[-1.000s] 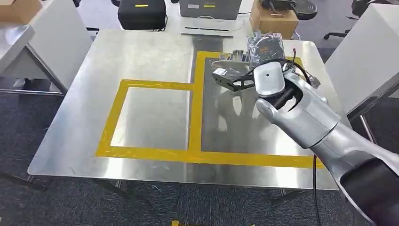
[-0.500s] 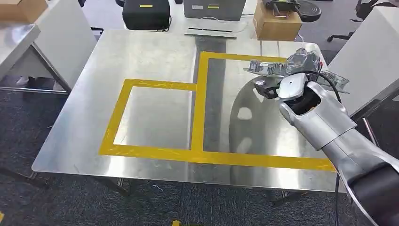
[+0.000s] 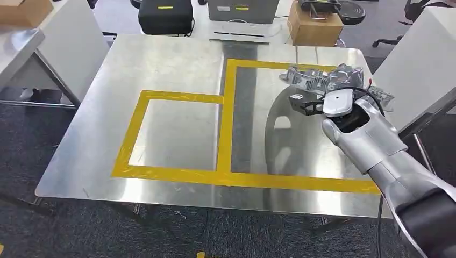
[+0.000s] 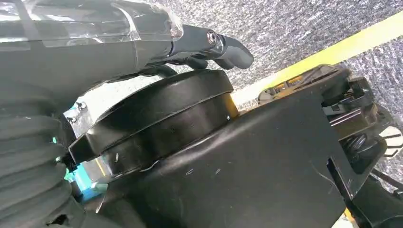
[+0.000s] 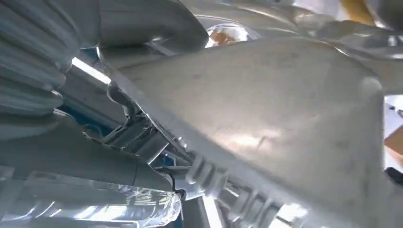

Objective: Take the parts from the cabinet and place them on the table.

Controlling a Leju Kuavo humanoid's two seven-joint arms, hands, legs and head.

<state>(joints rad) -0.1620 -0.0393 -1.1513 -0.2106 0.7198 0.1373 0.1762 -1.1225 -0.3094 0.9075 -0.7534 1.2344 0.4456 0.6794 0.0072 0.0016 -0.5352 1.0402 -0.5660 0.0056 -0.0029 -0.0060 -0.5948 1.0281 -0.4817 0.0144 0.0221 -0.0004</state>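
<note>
Over the far right part of the steel table [image 3: 161, 64], inside the larger yellow-taped box [image 3: 226, 129], the right hand [image 3: 314, 99] holds a silvery metal part [image 3: 312, 80], apparently wrapped in clear plastic, its fingers closed around it, while the left hand [image 4: 209, 45] hangs with fingers curled in on nothing.
</note>
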